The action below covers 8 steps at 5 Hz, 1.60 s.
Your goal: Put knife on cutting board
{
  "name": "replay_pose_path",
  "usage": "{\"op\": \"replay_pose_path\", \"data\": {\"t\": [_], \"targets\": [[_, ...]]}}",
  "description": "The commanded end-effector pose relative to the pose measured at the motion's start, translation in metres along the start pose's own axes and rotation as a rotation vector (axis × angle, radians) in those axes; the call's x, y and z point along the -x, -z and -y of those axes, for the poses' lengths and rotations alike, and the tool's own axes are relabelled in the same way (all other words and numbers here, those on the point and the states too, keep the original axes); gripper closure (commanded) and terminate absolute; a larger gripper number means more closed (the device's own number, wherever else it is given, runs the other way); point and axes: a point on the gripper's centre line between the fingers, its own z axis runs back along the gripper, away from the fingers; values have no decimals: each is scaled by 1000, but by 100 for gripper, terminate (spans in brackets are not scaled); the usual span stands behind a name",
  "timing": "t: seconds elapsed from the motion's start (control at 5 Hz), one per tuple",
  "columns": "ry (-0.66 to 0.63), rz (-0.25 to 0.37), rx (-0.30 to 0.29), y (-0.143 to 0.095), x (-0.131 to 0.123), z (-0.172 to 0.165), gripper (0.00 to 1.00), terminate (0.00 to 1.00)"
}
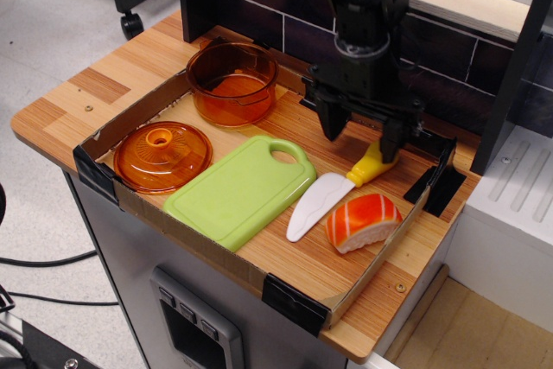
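The knife (335, 189), with a white blade and a yellow handle, lies on the wooden tray floor to the right of the light-green cutting board (240, 189), blade tip toward the front. My black gripper (361, 139) is open and low over the yellow handle's far end. One finger (333, 125) stands left of the handle, and the other one (390, 146) is at the handle's right end, covering its tip. The board lies flat and bare, handle hole at the far end.
An orange-and-white sushi piece (363, 221) lies right beside the knife blade. A round orange lid (162, 155) sits left of the board and an orange pot (232, 82) stands behind it. Low cardboard walls (130, 200) ring the tray; a dark tiled wall stands behind.
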Motion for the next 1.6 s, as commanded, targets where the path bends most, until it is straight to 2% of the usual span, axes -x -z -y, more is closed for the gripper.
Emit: {"op": "replay_pose_path", "data": {"t": [0.0, 0.4, 0.6, 1.0, 1.4], "targets": [[19, 35, 36, -11, -7, 9, 0, 0], [34, 17, 25, -2, -3, 14, 0, 0], [42, -2, 34, 1, -2, 15, 100, 0], [85, 20, 48, -20, -3, 18, 100, 0], [123, 40, 143, -60, -8, 10, 100, 0]]}}
